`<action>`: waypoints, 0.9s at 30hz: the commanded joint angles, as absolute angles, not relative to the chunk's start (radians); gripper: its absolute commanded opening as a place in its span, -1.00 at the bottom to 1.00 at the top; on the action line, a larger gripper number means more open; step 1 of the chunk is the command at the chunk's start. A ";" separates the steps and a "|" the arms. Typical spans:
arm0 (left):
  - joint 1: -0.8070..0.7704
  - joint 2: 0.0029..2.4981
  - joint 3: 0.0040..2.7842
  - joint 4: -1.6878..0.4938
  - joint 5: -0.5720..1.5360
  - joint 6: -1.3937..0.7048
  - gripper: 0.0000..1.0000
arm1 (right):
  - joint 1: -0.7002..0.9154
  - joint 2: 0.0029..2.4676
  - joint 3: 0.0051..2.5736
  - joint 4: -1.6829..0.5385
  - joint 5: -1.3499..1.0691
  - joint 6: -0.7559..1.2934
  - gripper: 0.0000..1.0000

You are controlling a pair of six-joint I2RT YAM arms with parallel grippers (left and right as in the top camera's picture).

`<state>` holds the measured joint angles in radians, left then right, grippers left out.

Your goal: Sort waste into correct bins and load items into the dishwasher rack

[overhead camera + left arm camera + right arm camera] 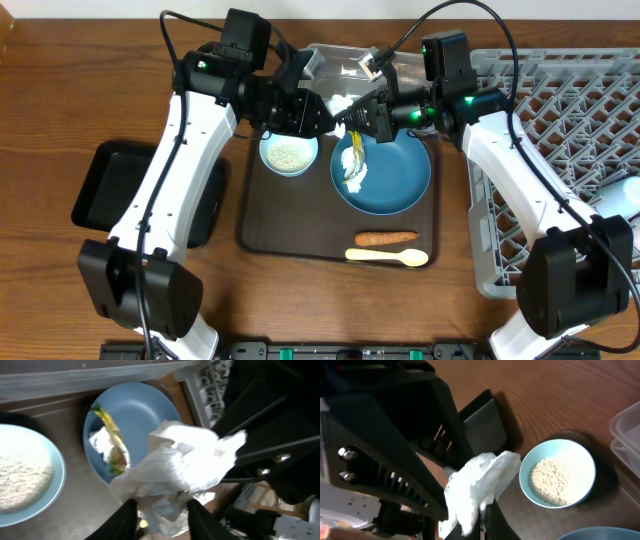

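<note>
Tightly, the right gripper (472, 517) pinches one end of the crumpled white paper (185, 460), held in the air; the left gripper (162, 510) has its jaws parted, the wad's other end between them; below lie the dark blue plate (400, 185), bearing a yellow-green wrapper (353, 148), and beside it the pale blue bowl (289, 155) of rice; carrot piece (385, 238) and cream spoon (386, 257) lie on the brown tray (262, 228); the clear tub (335, 58) sits behind.
</note>
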<state>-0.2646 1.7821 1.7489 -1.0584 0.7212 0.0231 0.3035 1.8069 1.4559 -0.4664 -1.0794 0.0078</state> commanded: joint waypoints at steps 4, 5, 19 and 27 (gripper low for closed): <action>-0.249 1.763 1.744 -1.080 0.576 0.021 -0.09 | 0.293 1.783 1.472 -0.457 -0.865 0.007 -0.97; -0.240 1.763 1.744 -1.083 0.573 0.021 -0.08 | 0.291 1.783 1.472 -0.448 -0.800 0.007 -0.97; -0.108 1.763 1.744 -1.135 0.571 0.021 -0.03 | 0.295 1.820 1.472 -0.240 0.109 0.192 0.54; -0.108 1.763 1.744 -1.133 0.571 0.021 -0.03 | 0.289 1.834 1.472 -0.301 0.097 0.160 0.67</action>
<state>-0.1093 1.7821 1.7489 -1.1271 0.5758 0.0219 0.2932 1.8244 1.4570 -0.3084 0.0505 0.1493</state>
